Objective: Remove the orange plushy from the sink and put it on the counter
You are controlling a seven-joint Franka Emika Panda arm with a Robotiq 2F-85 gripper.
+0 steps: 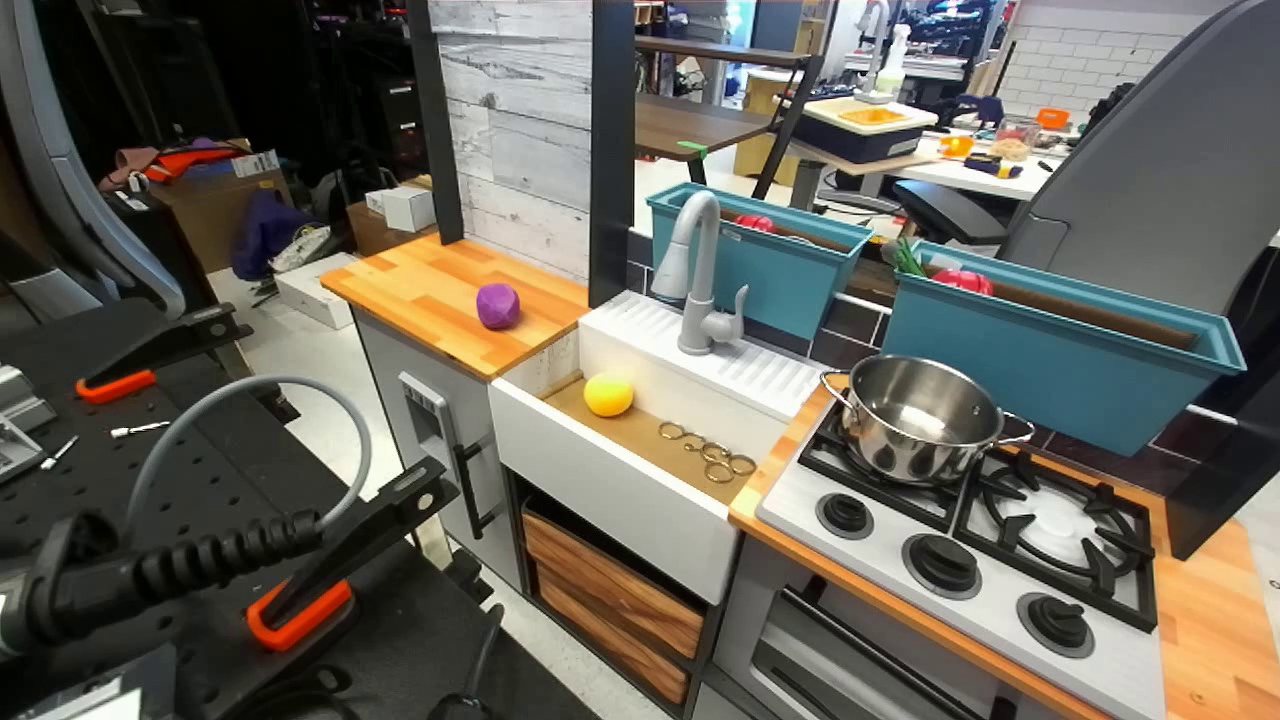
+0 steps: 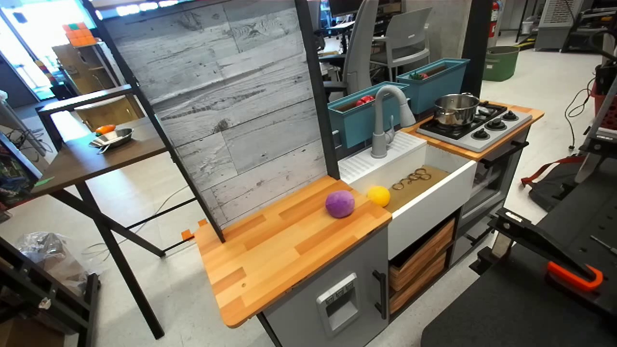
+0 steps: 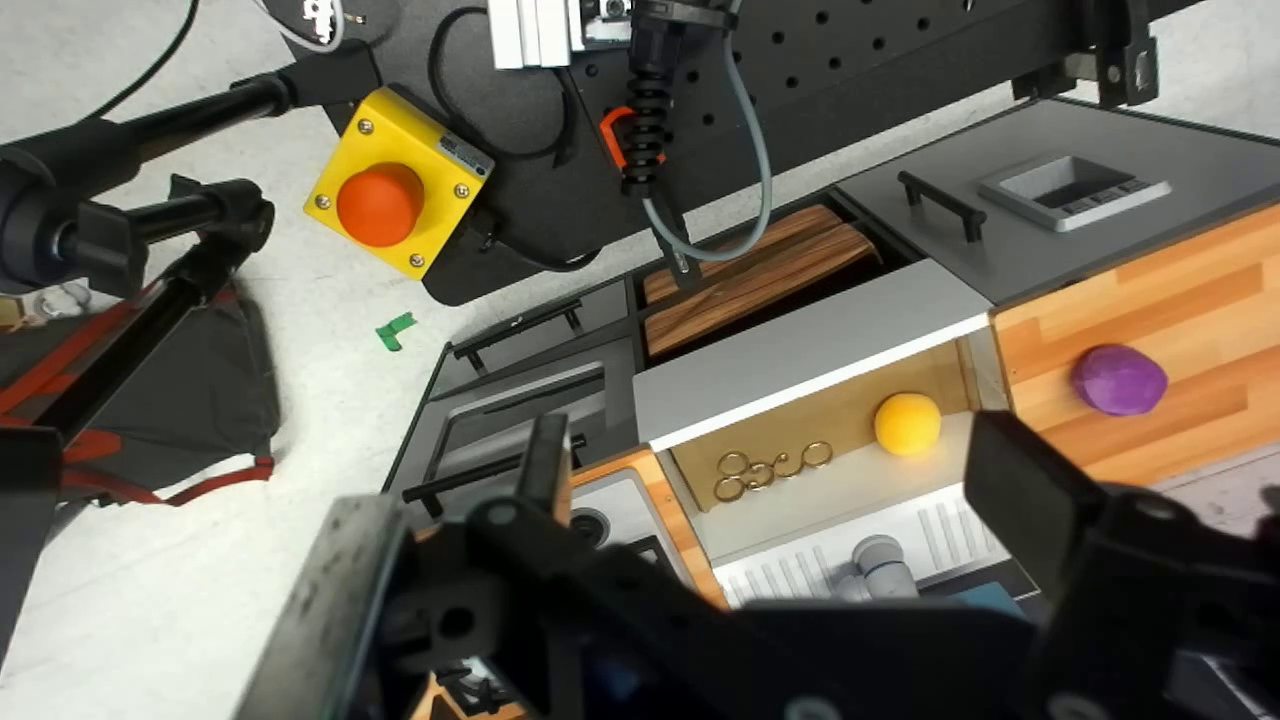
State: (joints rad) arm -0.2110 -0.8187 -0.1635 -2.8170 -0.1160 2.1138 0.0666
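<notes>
The orange plushy is a small round yellow-orange toy. It lies in the sink's end nearest the wooden counter, in both exterior views (image 1: 609, 394) (image 2: 379, 196) and in the wrist view (image 3: 908, 424). The sink is a deep basin with a white front (image 1: 620, 490) (image 2: 429, 212) (image 3: 820, 350). The counter (image 1: 420, 290) (image 2: 284, 250) (image 3: 1230, 340) is a light-brown wooden top beside the sink. My gripper (image 3: 775, 455) is wide open and empty in the wrist view, well above the sink; the plushy shows between its fingers, closer to the right one. Neither exterior view shows the gripper.
A purple ball (image 1: 498, 306) sits on the counter near the sink. Gold rings (image 1: 707, 452) lie in the sink. A grey faucet (image 1: 700, 270) rises behind it. A steel pot (image 1: 918, 415) stands on the stovetop. Teal bins (image 1: 1050, 340) stand behind. A wall panel (image 2: 241, 106) borders the counter.
</notes>
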